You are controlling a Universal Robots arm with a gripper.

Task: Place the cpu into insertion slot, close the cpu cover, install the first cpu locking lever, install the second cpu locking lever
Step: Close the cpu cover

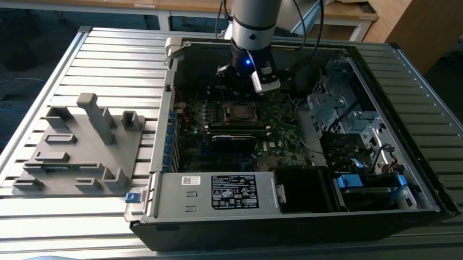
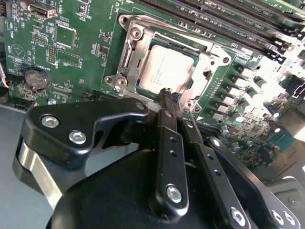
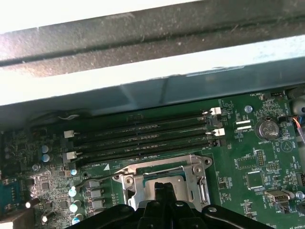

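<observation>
The cpu (image 2: 167,71), a dull silver square, lies in the insertion slot (image 1: 239,112) on the green board. The cpu cover (image 2: 136,57), a metal frame with a square window, lies flat around the chip. My gripper (image 2: 169,95) hovers just over the socket's edge with its two black fingers (image 2: 167,143) pressed together, shut, and nothing visible between them. A thin metal rod (image 2: 191,119) runs close beside the fingers. In the first wrist view the gripper (image 3: 164,188) covers part of the cpu cover (image 3: 190,164). In the exterior view the gripper (image 1: 250,81) hangs inside the open case, above the socket.
Long black memory slots (image 3: 143,138) run beside the socket, below the case wall (image 3: 143,71). A coin battery (image 2: 35,78) sits on the board. The grey power supply (image 1: 217,192) and drive bays (image 1: 340,108) line the case. A grey fixture block (image 1: 79,146) stands at the exterior view's left.
</observation>
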